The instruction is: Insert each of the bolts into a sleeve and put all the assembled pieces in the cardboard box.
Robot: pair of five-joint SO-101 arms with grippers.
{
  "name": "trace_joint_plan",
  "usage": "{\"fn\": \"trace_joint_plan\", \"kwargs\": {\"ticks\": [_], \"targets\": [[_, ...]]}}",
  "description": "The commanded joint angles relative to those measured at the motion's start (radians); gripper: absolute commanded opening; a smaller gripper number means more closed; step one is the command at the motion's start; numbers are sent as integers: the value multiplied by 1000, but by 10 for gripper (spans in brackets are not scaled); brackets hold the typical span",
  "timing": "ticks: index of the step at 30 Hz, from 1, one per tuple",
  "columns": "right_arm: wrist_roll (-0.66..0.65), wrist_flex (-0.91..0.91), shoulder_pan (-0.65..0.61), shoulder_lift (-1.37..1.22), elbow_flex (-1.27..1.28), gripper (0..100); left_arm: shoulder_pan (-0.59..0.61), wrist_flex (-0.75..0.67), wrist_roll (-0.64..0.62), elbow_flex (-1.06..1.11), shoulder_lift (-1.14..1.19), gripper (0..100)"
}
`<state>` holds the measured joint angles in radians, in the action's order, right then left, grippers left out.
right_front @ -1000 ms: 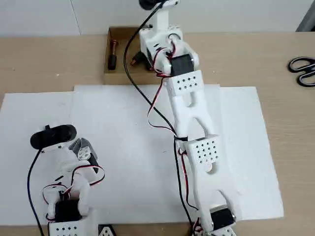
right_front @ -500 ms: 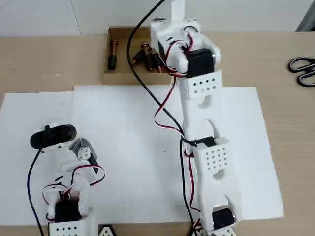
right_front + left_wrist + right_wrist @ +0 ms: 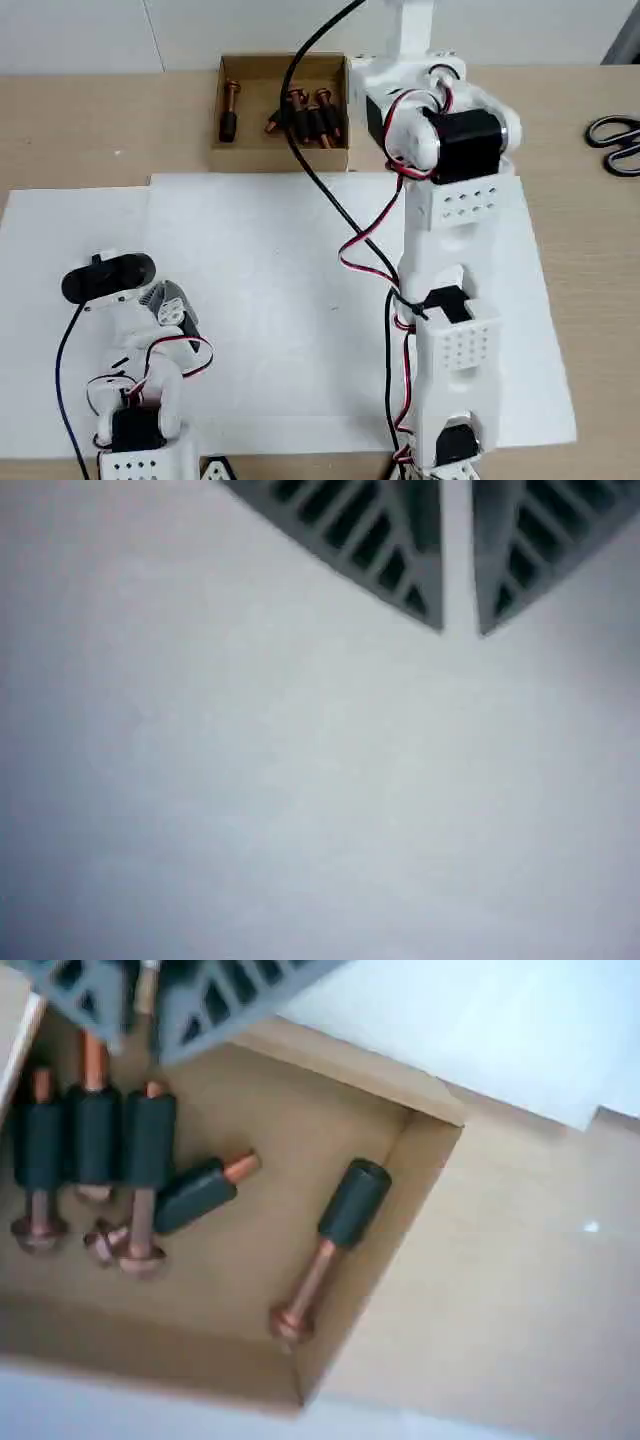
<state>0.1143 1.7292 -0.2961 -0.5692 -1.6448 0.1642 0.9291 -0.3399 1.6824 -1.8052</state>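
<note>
Cardboard box (image 3: 250,158), brown, flat and open on top: at 12 o'clock on the table, just past the white sheet. Inside, five copper-coloured metal bolts, each pushed through a short black round sleeve. Four of these pieces (image 3: 95,1130) close together toward the box's 3 o'clock side, three lined up side by side and one tipped over beside them. Fifth piece (image 3: 345,1210) alone near the 9 o'clock wall, well apart from the rest. Looks done, or very nearly done, going by every bolt in sight already sleeved and lying in the box. Maybe nothing left but to pull back and rest.

White plastic right arm (image 3: 450,330) stretched from 5 o'clock up to 1 o'clock, ending just beside the box. Right gripper (image 3: 143,1040), grey ribbed plastic, up above the box near the four pieces; cannot tell if clenched or let go. White plastic left arm (image 3: 140,400) folded small at 7 o'clock. Left gripper (image 3: 460,630), same grey plastic, low over the white sheet, pinched almost tight with nothing in it.

Light brown wooden table (image 3: 100,110) under everything. Plain white wall (image 3: 100,30) along the 12 o'clock side, behind the table. Big white paper sheet (image 3: 250,300) spread flat across the middle, from 9 o'clock to 3 o'clock. Black-handled metal scissors (image 3: 615,140) at 2 o'clock, flat on bare wood, well apart from the box.
</note>
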Motion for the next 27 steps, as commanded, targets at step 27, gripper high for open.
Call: {"fn": "trace_joint_plan", "kwargs": {"ticks": [27], "targets": [[-121,19,12,757,184,4,3,-21,-5,-4,-9,6]]}}
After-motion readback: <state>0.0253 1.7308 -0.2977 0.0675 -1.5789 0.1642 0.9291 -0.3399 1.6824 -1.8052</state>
